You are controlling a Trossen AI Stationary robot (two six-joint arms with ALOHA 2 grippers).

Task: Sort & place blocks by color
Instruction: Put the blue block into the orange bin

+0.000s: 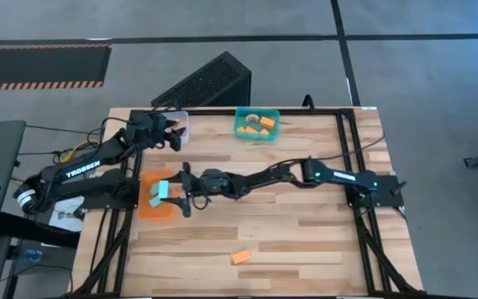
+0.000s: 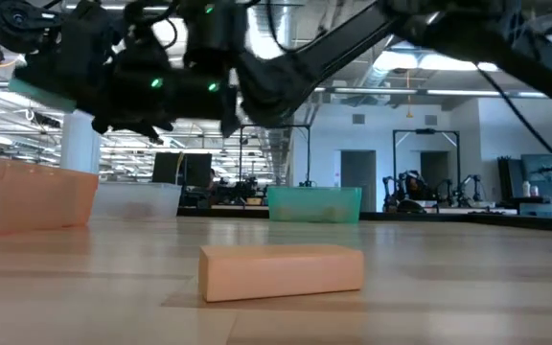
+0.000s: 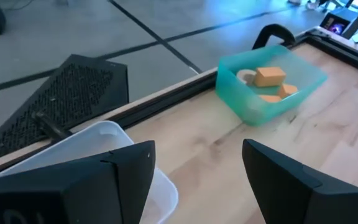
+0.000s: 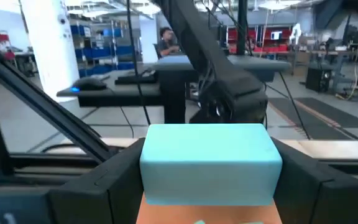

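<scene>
High view: the right gripper (image 1: pixel 175 198) reaches across the table and holds a teal block (image 1: pixel 163 191) between its fingers over the orange bin (image 1: pixel 149 208), while the left gripper (image 1: pixel 175 135) waits with jaws apart and empty by the clear bin (image 1: pixel 181 117). Orange blocks (image 1: pixel 265 123) lie in the teal bin (image 1: pixel 242 133). One more orange block (image 1: pixel 240 257) lies alone on the table (image 1: pixel 305 241), near its front edge.

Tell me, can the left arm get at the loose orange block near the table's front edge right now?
Probably yes: the orange block lies alone on bare wood, and the left end effector, open and empty, hovers by the clear bin.
</scene>
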